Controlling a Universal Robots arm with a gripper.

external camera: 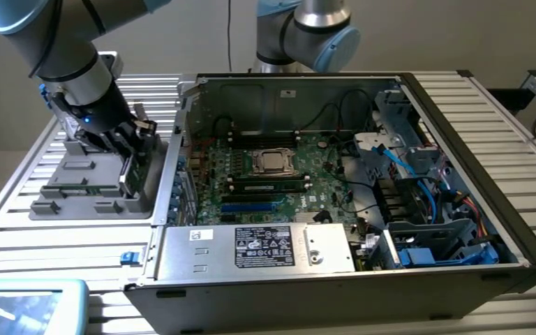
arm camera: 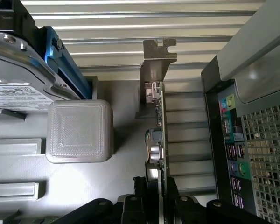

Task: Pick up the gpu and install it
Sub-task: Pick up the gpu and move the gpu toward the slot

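Gripper (external camera: 128,148) sits low over the grey parts tray (external camera: 63,204), at the exterior view's left, just beside the open PC case (external camera: 343,307). The jaws are partly closed and clamped on the gpu (external camera: 130,174), which stands on edge btwn them. I can't tell whether the card is clear of the tray or still seated in it.

On the wrist cam the gripper (arm camera: 154,198) has its black fingers (arm camera: 130,207) pressed to both faces of the gpu (arm camera: 159,140), near the end away from the bracket. The green board runs straight out from the jaws, edge-on, w/ the silver bracket (arm camera: 157,65) at the far end, reaching over the ribbed table (arm camera: 107,32). On one side of the card sits a square grey block (arm camera: 79,131), apart from it, and beyond that the hard drive (arm camera: 14,79) w/ white label. On the other side is the case's rear panel (arm camera: 259,154) w/ ports and mesh, near the card but not touching.

Inside the case, the motherboard (external camera: 249,178) lies open, w/ the PSU (external camera: 249,248) along the near wall.
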